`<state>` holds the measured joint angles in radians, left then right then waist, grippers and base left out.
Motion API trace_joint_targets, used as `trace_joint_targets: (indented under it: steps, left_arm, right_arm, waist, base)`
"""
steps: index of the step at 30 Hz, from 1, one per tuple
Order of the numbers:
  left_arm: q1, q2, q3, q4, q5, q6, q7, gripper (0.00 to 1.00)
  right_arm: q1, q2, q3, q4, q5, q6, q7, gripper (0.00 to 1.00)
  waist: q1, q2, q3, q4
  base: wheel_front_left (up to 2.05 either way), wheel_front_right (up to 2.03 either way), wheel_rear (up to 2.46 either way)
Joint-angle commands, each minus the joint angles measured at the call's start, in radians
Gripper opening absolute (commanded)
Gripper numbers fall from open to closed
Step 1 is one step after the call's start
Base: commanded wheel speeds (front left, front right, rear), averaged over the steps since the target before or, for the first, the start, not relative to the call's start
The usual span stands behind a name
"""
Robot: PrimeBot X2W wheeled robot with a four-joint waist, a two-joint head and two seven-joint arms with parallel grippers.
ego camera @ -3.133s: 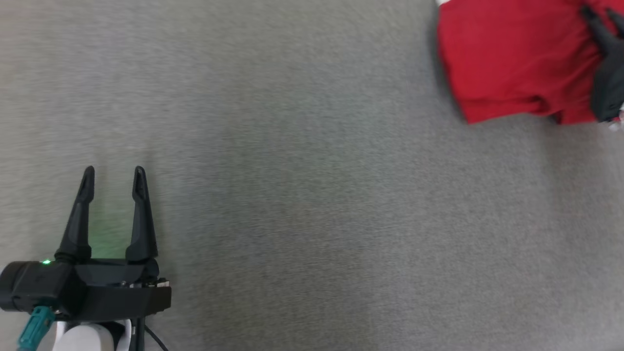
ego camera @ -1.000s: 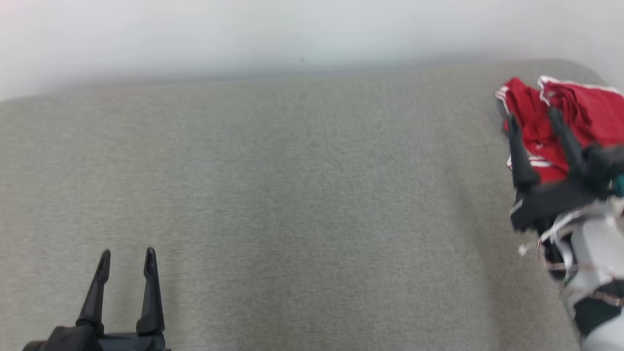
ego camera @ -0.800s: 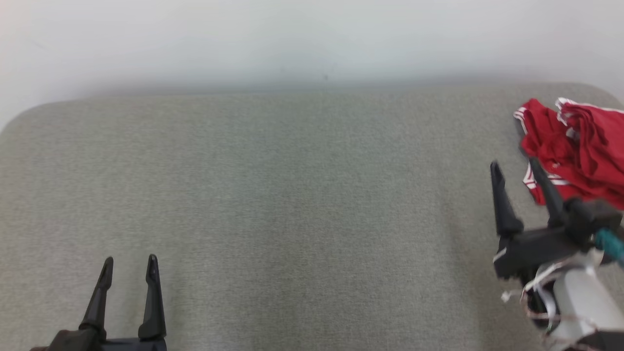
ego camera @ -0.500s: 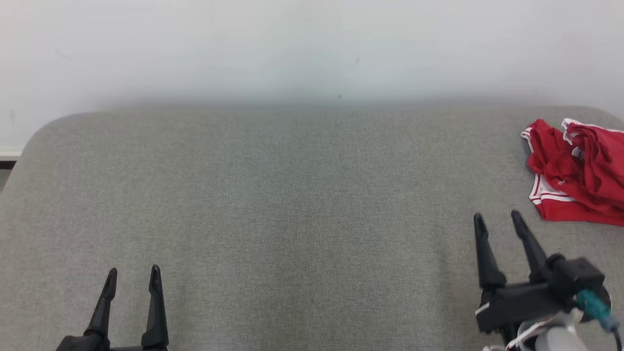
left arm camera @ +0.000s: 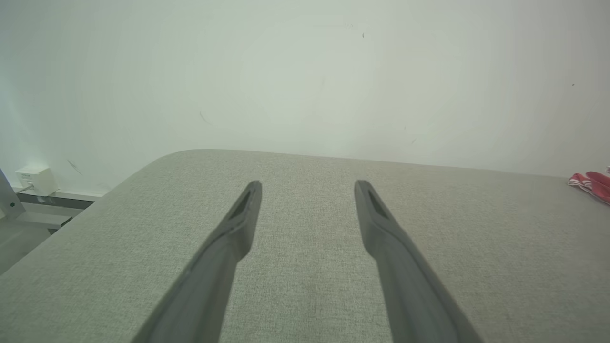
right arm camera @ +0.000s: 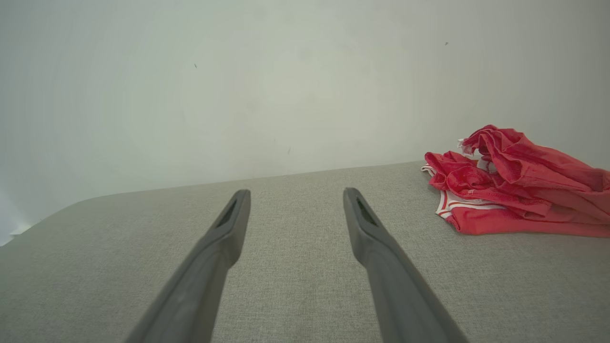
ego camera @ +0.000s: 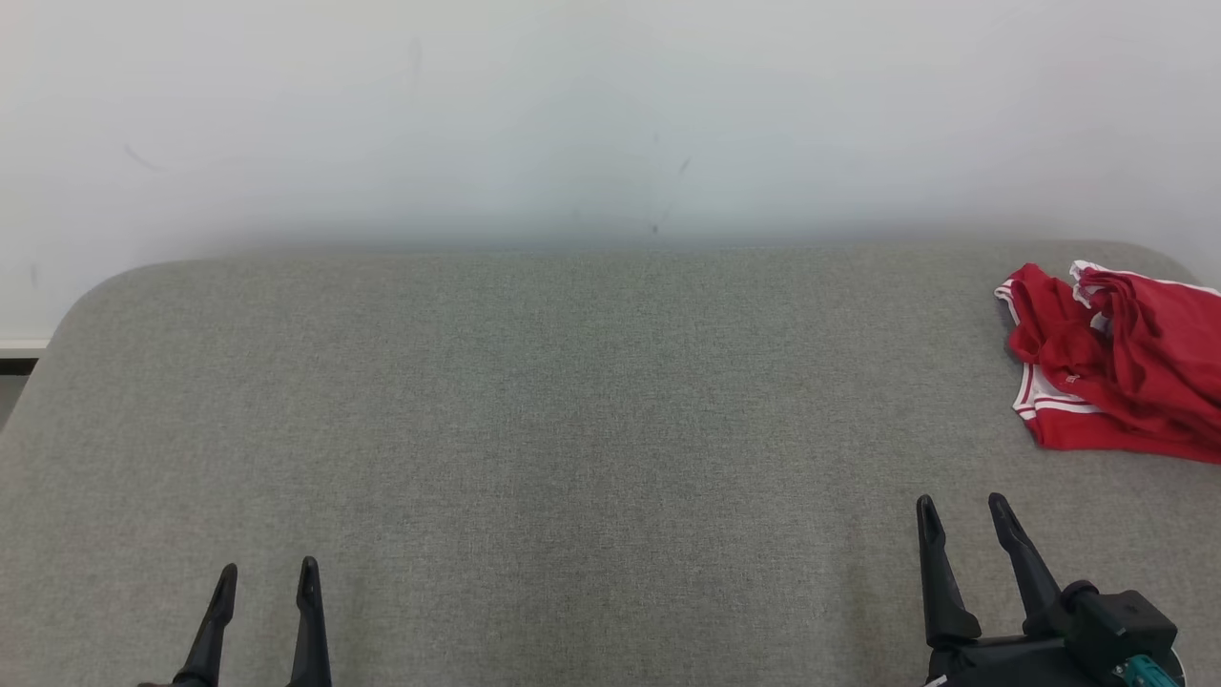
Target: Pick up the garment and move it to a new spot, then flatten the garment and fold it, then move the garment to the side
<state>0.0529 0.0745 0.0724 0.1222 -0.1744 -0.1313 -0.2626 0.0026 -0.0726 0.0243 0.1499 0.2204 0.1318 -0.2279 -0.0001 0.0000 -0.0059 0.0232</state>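
Two spread tools (ego camera: 267, 567) (ego camera: 960, 500), one garment (ego camera: 1126, 382)

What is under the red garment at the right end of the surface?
The red garment lies crumpled directly on the grey cushioned surface. Anything beneath its bunched folds is covered; nothing pokes out at its visible edges.

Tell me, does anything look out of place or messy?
The red garment sits at the grey surface's far right corner, bunched and rumpled rather than neatly folded. Left gripper and right gripper hang open, empty.
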Motion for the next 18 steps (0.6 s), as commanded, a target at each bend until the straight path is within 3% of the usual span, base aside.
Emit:
trace_joint_targets:
  steps: [1,13,14,18]
  left_arm:
    - [0.008,0.000,0.000,0.004,0.000,0.002,-0.003,1.00]
    - [0.007,0.010,-0.002,0.009,0.009,0.002,-0.003,1.00]
    - [0.003,0.005,-0.002,0.010,0.003,0.000,0.000,0.00]
    - [0.009,-0.004,-0.003,0.046,-0.007,-0.001,0.004,0.00]
  right_arm:
    - [0.007,0.005,-0.001,-0.005,-0.009,-0.003,0.005,1.00]
    - [0.018,0.016,0.000,-0.014,-0.013,-0.003,0.005,1.00]
    - [0.009,0.015,0.000,-0.010,-0.002,0.000,0.007,0.00]
    - [0.026,0.017,0.002,0.021,0.007,0.000,0.009,0.00]
  waist:
    - [0.0001,0.0000,-0.001,-0.001]
    - [0.0001,0.0000,-0.001,-0.005]
    - [0.0001,0.0000,-0.001,-0.005]
    - [0.0001,0.0000,-0.001,-0.006]
  base:
    - [0.00,0.00,0.00]
    - [0.00,0.00,0.00]
    - [0.00,0.00,0.00]
    - [0.00,0.00,0.00]
